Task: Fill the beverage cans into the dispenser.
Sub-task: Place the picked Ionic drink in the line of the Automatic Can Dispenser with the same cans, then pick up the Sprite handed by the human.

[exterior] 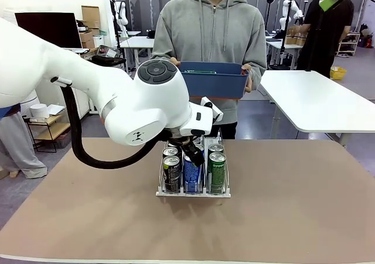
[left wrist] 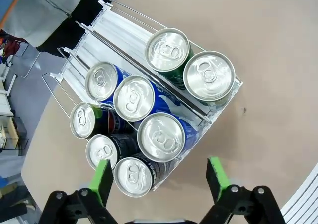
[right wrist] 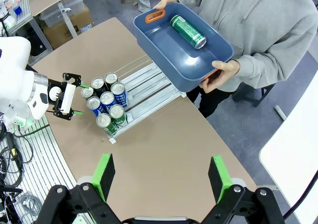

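We held the left gripper spread and empty, beverage cans just beyond its jaws; right gripper spread too.

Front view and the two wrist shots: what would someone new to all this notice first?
The big white left arm sweeps across the front view, its open left gripper hovering over the dispenser. This is a white wire rack at the middle of the table, packed with beverage cans in three lanes. Across the table a person holds a blue bin with one green can lying on its side in it.
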